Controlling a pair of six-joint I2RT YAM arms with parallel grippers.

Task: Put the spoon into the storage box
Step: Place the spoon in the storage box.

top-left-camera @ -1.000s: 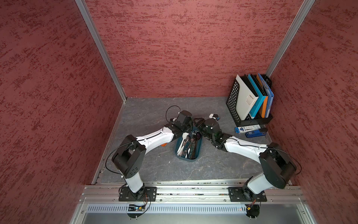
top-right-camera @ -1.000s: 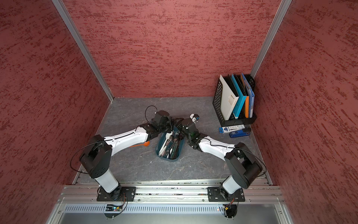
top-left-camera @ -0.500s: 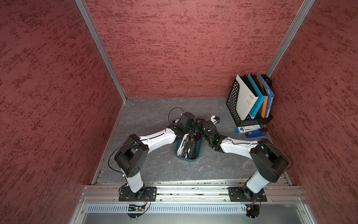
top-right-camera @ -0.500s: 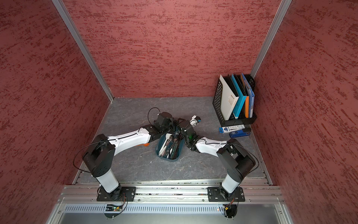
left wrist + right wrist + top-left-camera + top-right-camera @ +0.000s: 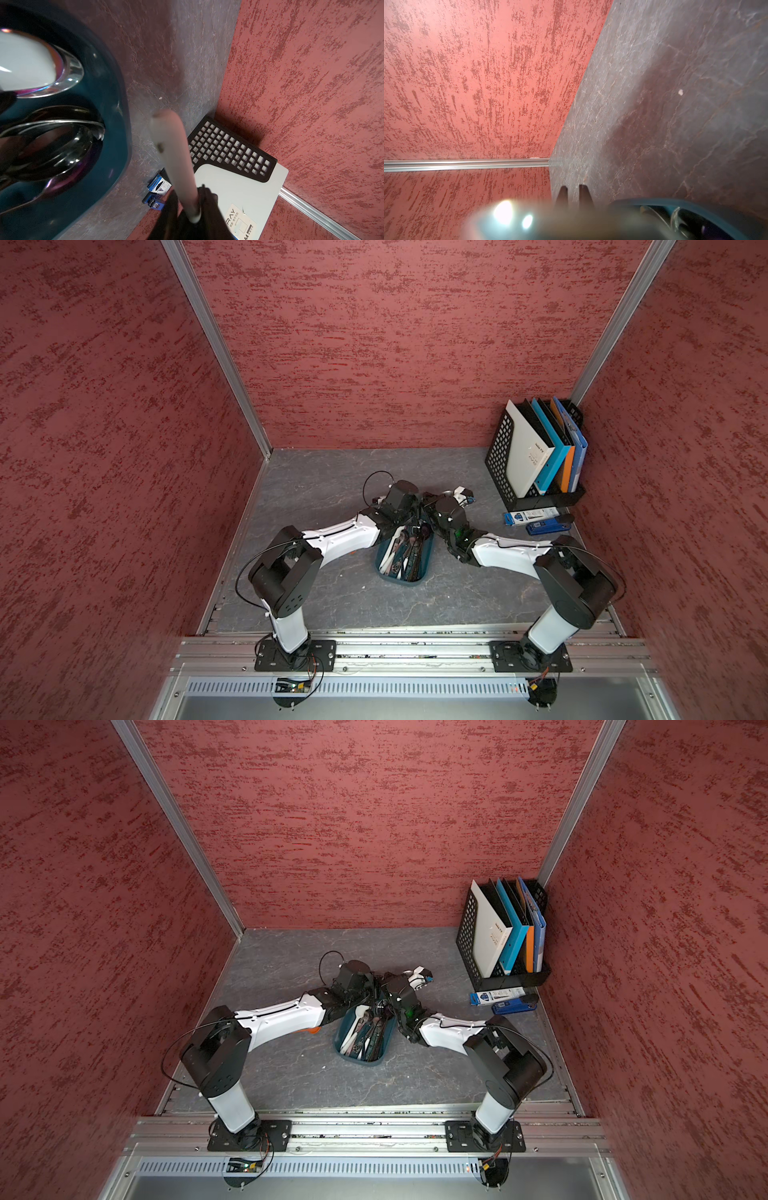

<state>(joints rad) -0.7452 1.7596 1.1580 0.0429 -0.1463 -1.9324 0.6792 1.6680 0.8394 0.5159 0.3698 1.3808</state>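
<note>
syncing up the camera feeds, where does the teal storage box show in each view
both top views: storage box mid-table, between the two arms' wrists
left wrist: its wall fills the picture's left side
right wrist: only its rim, in the picture's bottom right corner
shared landmark: the grey veined table under it, in all views

Glossy plastic storage box (image 5: 119, 128)

My arms (image 5: 340, 537): white shells, black joints, thin black cables (image 5: 368, 486) looping off. A green light (image 5: 457, 532) glows behind my right gripper (image 5: 573, 192). Black bolted base plates (image 5: 272, 657).
</note>
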